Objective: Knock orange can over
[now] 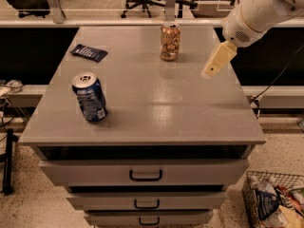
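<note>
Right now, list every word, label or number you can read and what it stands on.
On the orange can: pale markings, too blurred to read.
On the blue-and-white can: label too blurred to read.
On the dark blue packet, back left: unreadable.
On the gripper, hovering right of the orange can: none.

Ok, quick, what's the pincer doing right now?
Pincer: open or closed cannot be told; above the table, apart from the orange can, holding nothing.
</note>
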